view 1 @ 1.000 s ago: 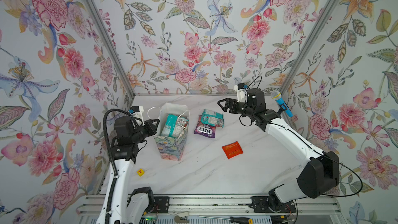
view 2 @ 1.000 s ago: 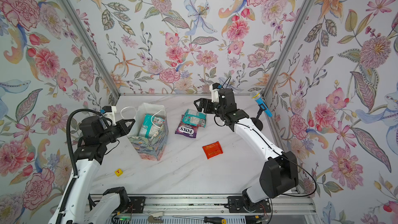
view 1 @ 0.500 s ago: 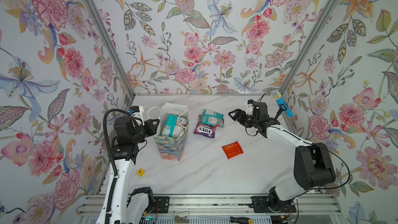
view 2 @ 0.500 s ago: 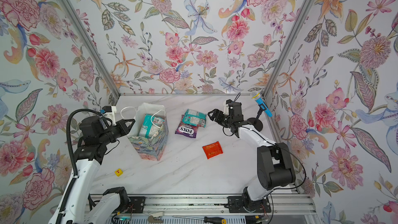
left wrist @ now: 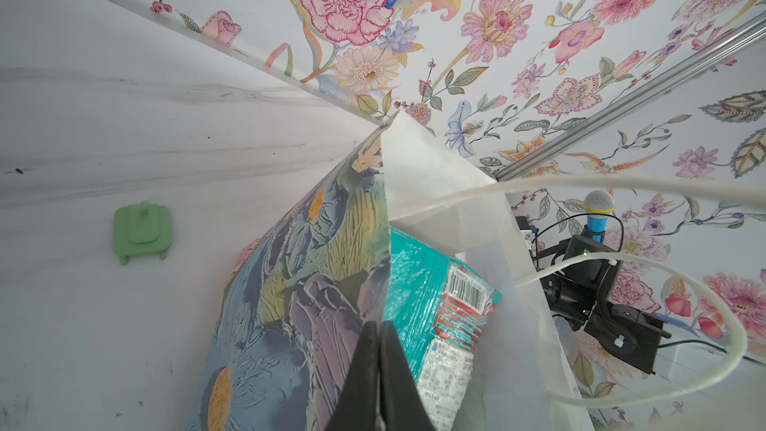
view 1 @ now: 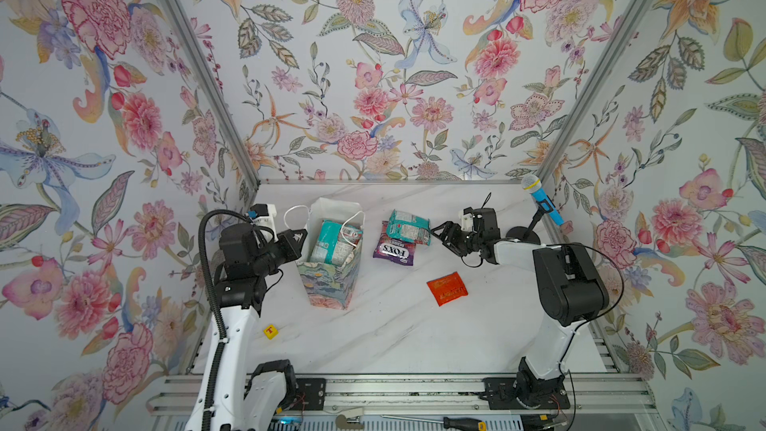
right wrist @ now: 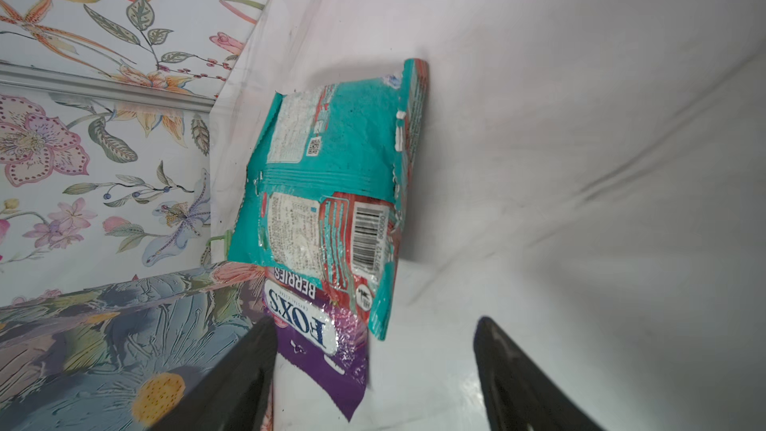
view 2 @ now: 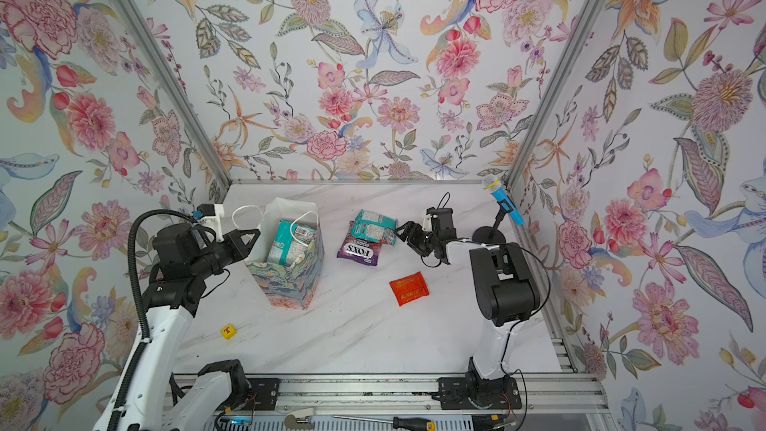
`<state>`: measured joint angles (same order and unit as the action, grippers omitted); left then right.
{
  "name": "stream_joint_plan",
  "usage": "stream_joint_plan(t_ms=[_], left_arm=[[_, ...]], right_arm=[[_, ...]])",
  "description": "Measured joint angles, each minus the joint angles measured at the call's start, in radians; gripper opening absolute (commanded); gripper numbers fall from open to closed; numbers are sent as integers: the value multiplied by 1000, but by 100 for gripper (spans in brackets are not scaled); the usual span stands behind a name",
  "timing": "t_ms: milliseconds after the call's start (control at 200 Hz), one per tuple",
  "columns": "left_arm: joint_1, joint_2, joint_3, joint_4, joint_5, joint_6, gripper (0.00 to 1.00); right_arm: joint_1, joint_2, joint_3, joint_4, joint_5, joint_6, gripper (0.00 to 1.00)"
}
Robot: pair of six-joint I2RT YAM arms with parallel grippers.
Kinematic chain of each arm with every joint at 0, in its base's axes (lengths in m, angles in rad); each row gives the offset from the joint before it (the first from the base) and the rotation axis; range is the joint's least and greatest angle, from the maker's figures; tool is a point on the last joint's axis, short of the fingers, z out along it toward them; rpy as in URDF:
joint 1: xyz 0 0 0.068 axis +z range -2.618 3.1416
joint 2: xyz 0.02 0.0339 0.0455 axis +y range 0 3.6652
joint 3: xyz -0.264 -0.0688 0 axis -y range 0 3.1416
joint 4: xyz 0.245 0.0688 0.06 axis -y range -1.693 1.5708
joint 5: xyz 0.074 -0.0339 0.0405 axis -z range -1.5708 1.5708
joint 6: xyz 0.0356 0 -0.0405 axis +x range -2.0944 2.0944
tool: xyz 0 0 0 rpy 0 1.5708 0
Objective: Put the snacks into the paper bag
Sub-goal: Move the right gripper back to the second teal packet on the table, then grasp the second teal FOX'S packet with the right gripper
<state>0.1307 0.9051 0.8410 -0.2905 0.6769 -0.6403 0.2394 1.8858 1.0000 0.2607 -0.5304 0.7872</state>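
1. Left gripper (view 1: 300, 238): the jaws are pressed together, pinching the bag's left rim. My left wrist camera shows the printed wall running straight into the fingers.
2. The bag (view 1: 329, 279) stands upright on the left half of the table (view 1: 393, 337), mouth open. A bagged packet (view 1: 331, 242), teal, stands inside with its top below the rim. One handle (view 1: 352, 223) droops across that packet, and the other loops out toward my left gripper.
3. A yellow cube (view 1: 270, 331) sits in front of the bag near the left arm, well apart from the snacks. A small green piece (left wrist: 142, 230) lies on the table beside the bag; I see it only from the left wrist.
4. Right of the bag and apart from it, a teal packet (view 1: 408, 228) overlaps the far edge of a purple packet (view 1: 393, 251). Both lie flat, outside the bag.
5. The sachet (view 1: 447, 288) lies alone toward the front, touching nothing.
6. Right gripper (view 1: 441, 236): it is low, jaws spread and empty, just beside the teal packet's right edge. From its wrist camera the purple packet's corner shows between the fingers, with the bag's wall beyond one finger. I cannot tell whether anything touches.
7. A mic (view 1: 543, 203) stands at the back right — its base just behind my right arm. A screwdriver (view 1: 460, 422) lies on the front rail, off the table.
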Motion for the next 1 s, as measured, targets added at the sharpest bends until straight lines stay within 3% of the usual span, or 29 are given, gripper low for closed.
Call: stream_joint_plan(t_ms=[435, 1001], left_arm=[[0, 0, 0, 0, 0, 0, 5], [0, 0, 2, -3, 0, 1, 5]], right_arm=[[0, 122, 32, 136, -49, 89, 75], [43, 249, 181, 173, -68, 163, 71]])
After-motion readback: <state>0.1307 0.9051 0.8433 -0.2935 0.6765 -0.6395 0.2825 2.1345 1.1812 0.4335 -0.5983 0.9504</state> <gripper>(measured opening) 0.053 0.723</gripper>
